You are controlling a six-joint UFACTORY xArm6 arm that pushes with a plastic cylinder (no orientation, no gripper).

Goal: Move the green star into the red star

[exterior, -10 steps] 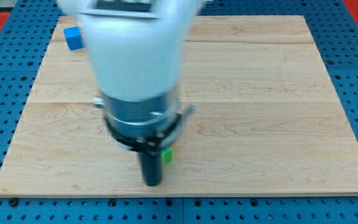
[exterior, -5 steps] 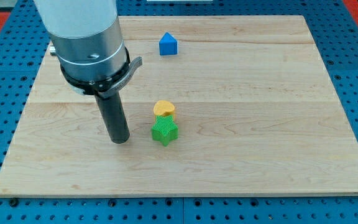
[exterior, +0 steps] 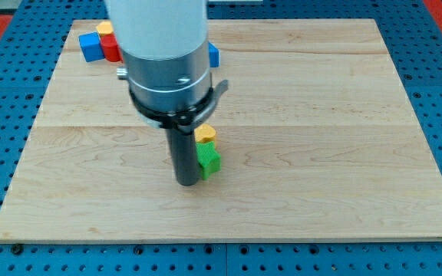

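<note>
My tip (exterior: 187, 182) is resting on the board, touching the green star (exterior: 209, 161) on the view's left, holding nothing; a yellow block (exterior: 205, 135) is sitting just above the star.

Pale wooden board (exterior: 321, 138): smooth, matt, visible grain. Green star block (exterior: 209, 161): matt plastic w/ ribbed surface. Dark rod (exterior: 184, 153): matt.

my tip (exterior: 188, 182) — left of star (exterior: 209, 162)
</note>
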